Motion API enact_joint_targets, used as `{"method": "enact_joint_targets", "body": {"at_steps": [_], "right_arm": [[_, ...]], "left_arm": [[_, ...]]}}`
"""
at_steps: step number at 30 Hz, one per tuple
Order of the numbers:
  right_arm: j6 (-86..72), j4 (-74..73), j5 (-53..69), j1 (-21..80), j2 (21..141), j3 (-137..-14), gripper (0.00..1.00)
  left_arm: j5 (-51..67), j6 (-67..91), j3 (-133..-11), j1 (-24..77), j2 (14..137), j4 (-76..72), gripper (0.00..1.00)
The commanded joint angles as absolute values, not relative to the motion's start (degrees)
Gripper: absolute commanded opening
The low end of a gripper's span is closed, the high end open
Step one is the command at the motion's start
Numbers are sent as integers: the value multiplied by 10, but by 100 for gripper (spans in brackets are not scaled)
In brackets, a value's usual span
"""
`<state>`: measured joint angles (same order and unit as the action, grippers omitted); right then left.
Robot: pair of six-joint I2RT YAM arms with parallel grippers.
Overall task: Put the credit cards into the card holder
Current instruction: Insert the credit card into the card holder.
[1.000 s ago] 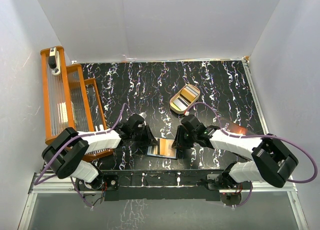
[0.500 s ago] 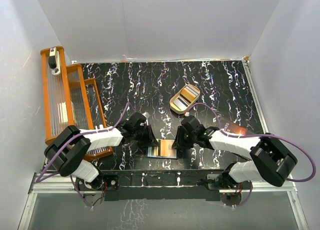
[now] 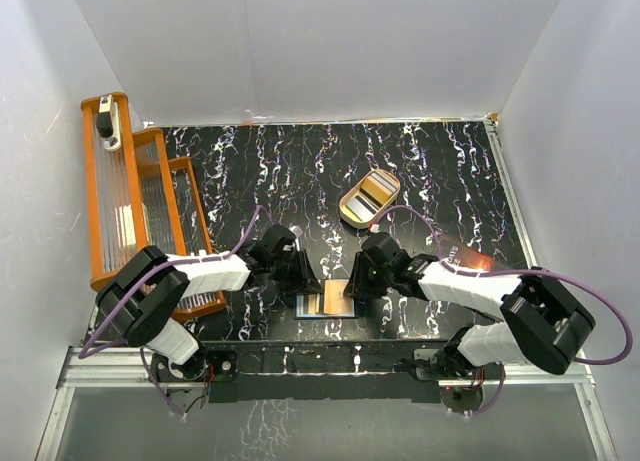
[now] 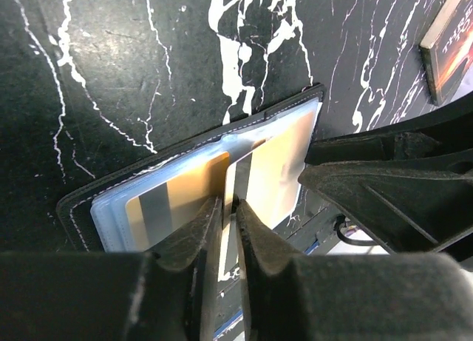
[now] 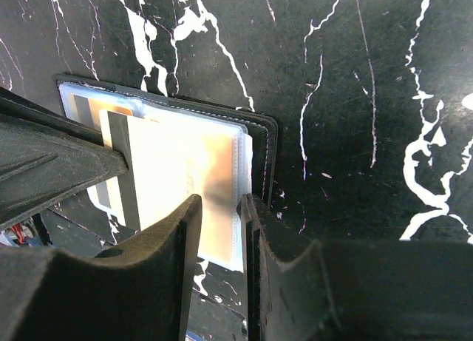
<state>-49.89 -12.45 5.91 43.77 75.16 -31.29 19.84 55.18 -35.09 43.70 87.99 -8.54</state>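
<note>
The black card holder (image 3: 310, 312) lies open near the table's front edge, its clear sleeves facing up (image 4: 81, 208) (image 5: 263, 137). A gold-orange card with a grey stripe (image 4: 174, 197) sits in its left sleeve. My left gripper (image 3: 307, 278) (image 4: 230, 202) is shut on the edge of a pale gold card with a dark stripe (image 4: 273, 171) (image 5: 159, 171). It holds that card partly over the holder's right sleeve. My right gripper (image 3: 353, 284) (image 5: 220, 200) stands at the holder's right edge. Its jaws are a narrow gap apart over the sleeve edge.
A tan oval tray (image 3: 370, 196) with more cards lies farther back. A dark flat sheet with pale lettering (image 3: 465, 259) (image 4: 447, 45) lies to the right. An orange rack (image 3: 130, 201) stands along the left wall. The table's front edge is just in front of the holder.
My left gripper has moved only slightly right, with the card still over the holder. The right gripper has hardly moved.
</note>
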Motion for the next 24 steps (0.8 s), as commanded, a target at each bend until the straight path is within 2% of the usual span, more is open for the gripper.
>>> {"method": "enact_joint_targets", "body": {"at_steps": [1,4,7,14,19,24], "right_arm": [[-491,-156,27,438,740,-332,26],[-492,-194,3,438,714,-348,25],[-492,-204,-1,438,693,-348,23],[-514,-147,65,438,683,-307,24],[-520,-129,77,439,686,-291,26],[-515,-124,71,439,687,-278,23]], "left_arm": [[154,566,-337,442,842,-60,17],[133,565,-332,442,798,-48,29],[123,555,-340,442,787,-20,36],[153,554,-330,442,793,-29,40],[173,569,-306,443,805,-74,42],[181,577,-302,447,825,-90,42]]}}
